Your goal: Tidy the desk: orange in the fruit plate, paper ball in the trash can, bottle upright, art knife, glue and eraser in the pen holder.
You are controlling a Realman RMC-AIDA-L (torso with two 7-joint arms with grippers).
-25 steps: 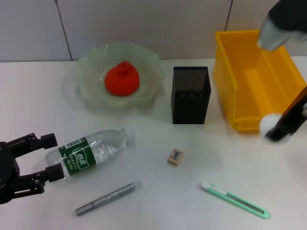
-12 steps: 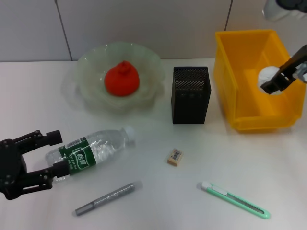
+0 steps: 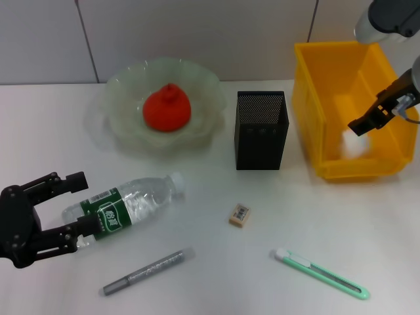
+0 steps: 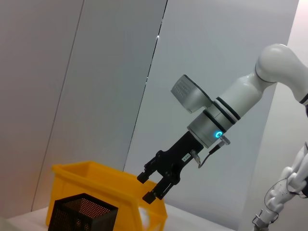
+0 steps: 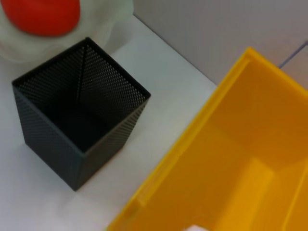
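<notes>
The paper ball (image 3: 353, 143) is a white blur inside the yellow trash can (image 3: 328, 79), just below my right gripper (image 3: 365, 123), which hangs open over the bin; the left wrist view also shows this gripper (image 4: 155, 186) with its jaws apart. The orange (image 3: 167, 109) rests in the pale-green fruit plate (image 3: 118, 88). The bottle (image 3: 128, 205) lies on its side on the desk, and my left gripper (image 3: 80, 205) is open in the air. The eraser (image 3: 239, 214), the glue (image 3: 147, 271) and the art knife (image 3: 321, 273) lie on the desk. The pen holder (image 3: 261, 130) stands upright.
From the right wrist camera the black mesh pen holder (image 5: 79, 110) looks empty, standing beside the trash can wall (image 5: 192, 159), with the orange (image 5: 45, 14) beyond it. A grey wall runs behind the desk. The white desk (image 3: 216, 289) stretches across the front.
My right gripper moved from the trash can's front corner to above its inside and let go of the paper ball, which dropped in. My left gripper slid a little to the right.
</notes>
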